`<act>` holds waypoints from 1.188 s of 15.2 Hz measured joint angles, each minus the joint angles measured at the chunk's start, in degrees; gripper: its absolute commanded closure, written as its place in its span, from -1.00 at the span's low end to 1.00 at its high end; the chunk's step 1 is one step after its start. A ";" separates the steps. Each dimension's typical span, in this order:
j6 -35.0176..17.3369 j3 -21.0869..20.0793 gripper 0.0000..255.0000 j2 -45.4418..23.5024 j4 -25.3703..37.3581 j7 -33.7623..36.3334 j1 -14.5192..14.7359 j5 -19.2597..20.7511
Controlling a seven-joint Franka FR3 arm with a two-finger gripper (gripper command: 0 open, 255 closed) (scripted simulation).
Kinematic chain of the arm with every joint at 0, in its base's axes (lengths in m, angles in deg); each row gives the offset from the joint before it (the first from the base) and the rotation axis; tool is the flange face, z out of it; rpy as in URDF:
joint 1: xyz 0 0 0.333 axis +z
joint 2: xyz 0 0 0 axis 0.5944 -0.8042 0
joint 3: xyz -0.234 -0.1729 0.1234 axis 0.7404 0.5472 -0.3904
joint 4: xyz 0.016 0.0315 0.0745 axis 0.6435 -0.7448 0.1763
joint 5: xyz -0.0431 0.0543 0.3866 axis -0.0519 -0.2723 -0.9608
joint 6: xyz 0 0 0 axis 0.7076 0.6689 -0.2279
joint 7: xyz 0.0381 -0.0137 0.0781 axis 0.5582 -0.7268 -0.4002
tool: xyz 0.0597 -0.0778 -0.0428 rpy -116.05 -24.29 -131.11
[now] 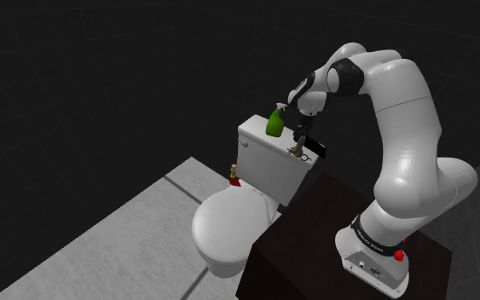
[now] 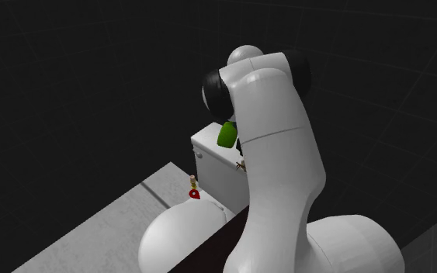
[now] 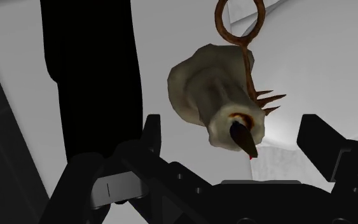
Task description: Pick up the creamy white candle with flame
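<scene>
The creamy white candle (image 3: 212,102) is a lumpy stub with a dark wick tip, set on a brown holder with a ring handle (image 3: 240,19). It stands on the lid of the white toilet tank (image 1: 259,136), where the shoulder view shows the candle (image 1: 297,152) small, as does the second exterior view (image 2: 242,165). My black gripper (image 1: 300,136) hangs just above it. In the wrist view the gripper (image 3: 234,137) is open, its fingers (image 3: 152,133) standing apart on either side of the candle without touching it.
A green spray bottle (image 1: 275,122) stands on the tank right beside the gripper. A flat black object (image 1: 312,150) lies on the tank's near end. A small red-based item (image 1: 234,177) sits by the toilet lid (image 1: 225,226). The dark stand (image 1: 315,230) adjoins the toilet.
</scene>
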 measured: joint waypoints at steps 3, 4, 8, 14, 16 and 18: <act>-0.13 -0.06 1.00 -0.17 0.10 0.01 -0.02 -0.05; -0.14 -0.07 1.00 -0.18 0.12 0.00 -0.02 -0.06; -0.17 -0.08 1.00 -0.20 0.15 -0.01 -0.03 -0.07; 0.68 0.37 1.00 1.18 -0.49 0.08 0.24 0.31; 1.31 0.73 1.00 2.42 -1.10 0.20 0.57 0.63; 2.27 1.12 1.00 3.60 -1.32 0.47 0.91 1.02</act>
